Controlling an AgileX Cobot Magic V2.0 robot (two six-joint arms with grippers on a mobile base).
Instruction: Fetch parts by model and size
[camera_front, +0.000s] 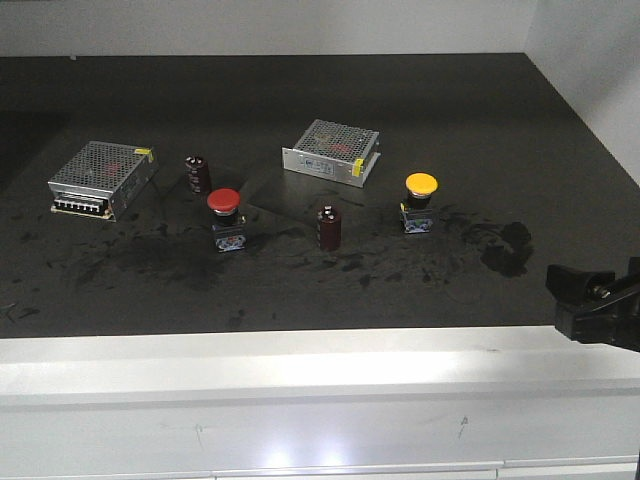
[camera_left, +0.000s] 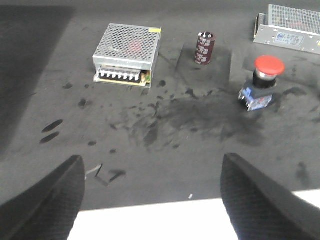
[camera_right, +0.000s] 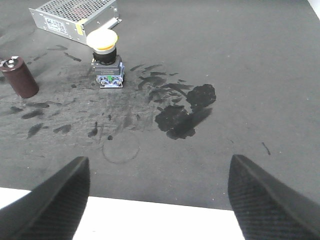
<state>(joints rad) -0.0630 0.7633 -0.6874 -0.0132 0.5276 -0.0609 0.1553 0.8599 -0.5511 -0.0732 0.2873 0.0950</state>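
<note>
A red push-button switch (camera_front: 226, 218) on a dark base stands left of centre on the black mat; it also shows in the left wrist view (camera_left: 262, 82). A yellow push-button switch (camera_front: 420, 200) stands right of centre and shows in the right wrist view (camera_right: 105, 57). My left gripper (camera_left: 152, 192) is open and empty over the mat's front edge, well short of the red switch. My right gripper (camera_right: 157, 197) is open and empty over the front edge, short of the yellow switch. Part of the right arm (camera_front: 597, 300) shows at the front right; the left arm is out of the front view.
Two silver mesh-covered boxes (camera_front: 103, 178) (camera_front: 332, 152) lie behind the switches. One dark red capacitor stands between the switches, another behind and left of the red one. The black mat (camera_front: 300, 100) is smeared with dark marks. A white table edge (camera_front: 300, 380) runs along the front; a wall stands at right.
</note>
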